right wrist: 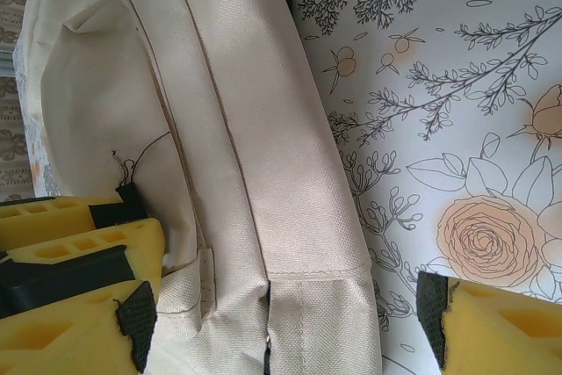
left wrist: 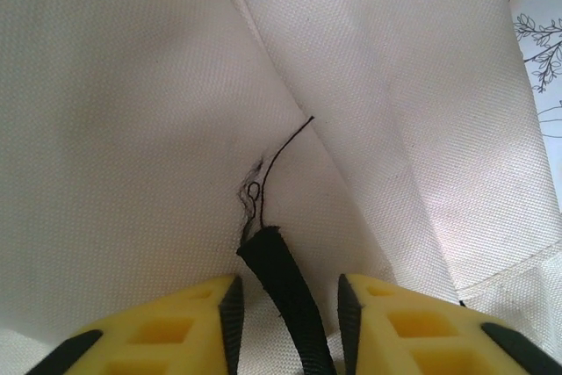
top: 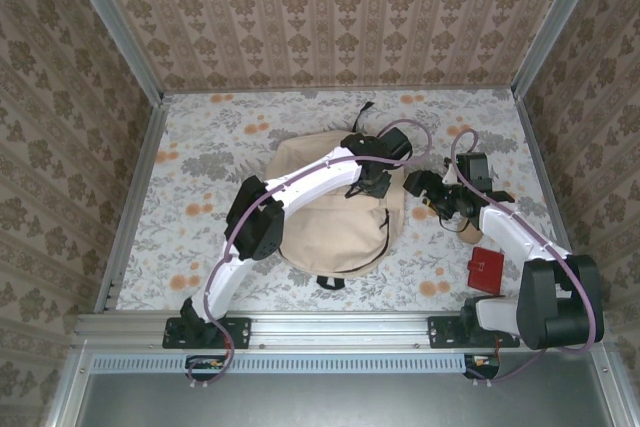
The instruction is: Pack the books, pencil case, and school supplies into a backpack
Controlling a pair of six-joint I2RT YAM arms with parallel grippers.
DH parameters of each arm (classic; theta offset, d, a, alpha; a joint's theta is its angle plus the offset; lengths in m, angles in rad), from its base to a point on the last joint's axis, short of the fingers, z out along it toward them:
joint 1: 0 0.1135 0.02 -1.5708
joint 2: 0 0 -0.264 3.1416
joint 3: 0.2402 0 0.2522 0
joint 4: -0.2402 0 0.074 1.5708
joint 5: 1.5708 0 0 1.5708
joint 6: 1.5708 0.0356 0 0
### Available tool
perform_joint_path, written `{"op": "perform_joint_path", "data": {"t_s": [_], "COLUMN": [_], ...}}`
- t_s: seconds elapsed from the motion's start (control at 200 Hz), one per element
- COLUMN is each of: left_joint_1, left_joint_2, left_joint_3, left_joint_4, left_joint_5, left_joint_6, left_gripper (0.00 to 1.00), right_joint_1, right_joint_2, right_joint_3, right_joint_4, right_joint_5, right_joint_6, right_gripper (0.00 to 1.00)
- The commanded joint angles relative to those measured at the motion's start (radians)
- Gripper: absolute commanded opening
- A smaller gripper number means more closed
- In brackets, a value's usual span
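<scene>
The large beige backpack (left wrist: 132, 129) is matt woven cloth with a fine, even grain. Its narrow black strap (left wrist: 270, 256) looks like ribbed webbing, with frayed thread at its end. The jaws of the left gripper (left wrist: 286, 292) are smooth yellow plastic with dull black pads (left wrist: 232, 318). The flower-printed surface (right wrist: 457, 85) looks smooth and matt.

The counter (top: 200, 147) is covered with a pale cloth printed with grey leafy sprigs and orange roses, and patterned walls close it in at the back and both sides. The beige backpack (top: 330, 232) lies flat near the middle, its small black loop pointing towards the front edge. A small flat red square (top: 487, 270) lies well apart from it, near the front right corner.
</scene>
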Motion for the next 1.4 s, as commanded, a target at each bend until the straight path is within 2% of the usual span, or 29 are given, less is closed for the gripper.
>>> {"op": "perform_joint_path", "data": {"t_s": [0.0, 0.085, 0.2, 0.47, 0.655, 0.905, 1.13, 1.395], "left_joint_1": [0.002, 0.007, 0.007, -0.002, -0.003, 0.036, 0.064, 0.074], "left_joint_2": [0.019, 0.027, 0.03, -0.027, -0.17, -0.341, -0.34, -0.341], "left_joint_3": [0.036, 0.036, 0.031, 0.01, -0.174, -0.436, -0.475, -0.482], "left_joint_4": [-0.018, -0.027, -0.035, -0.004, 0.156, 0.403, 0.432, 0.425], "left_joint_5": [-0.002, -0.005, -0.007, -0.011, 0.021, 0.157, 0.202, 0.188], "left_joint_6": [-0.023, -0.036, -0.048, -0.052, -0.04, -0.066, -0.087, -0.08], "left_gripper": [0.38, 0.37, 0.28, 0.0, 0.0, 0.0, 0.0, 0.0], "right_joint_1": [-0.005, -0.005, -0.005, 0.025, 0.048, 0.115, 0.153, 0.166], "right_joint_2": [-0.003, -0.008, -0.009, 0.014, 0.078, 0.203, 0.294, 0.36], "right_joint_3": [-0.017, -0.02, -0.022, -0.014, -0.005, 0.064, 0.126, 0.161], "right_joint_4": [-0.006, -0.007, -0.007, 0.009, 0.149, 0.196, 0.232, 0.196], "right_joint_5": [0.006, 0.01, 0.014, -0.008, -0.192, -0.243, -0.251, -0.215], "right_joint_6": [-0.009, -0.008, -0.01, -0.029, 0.031, 0.052, 0.074, 0.051], "right_gripper": [0.81, 0.81, 0.81, 0.75, 0.65, 0.52, 0.49, 0.36]}}
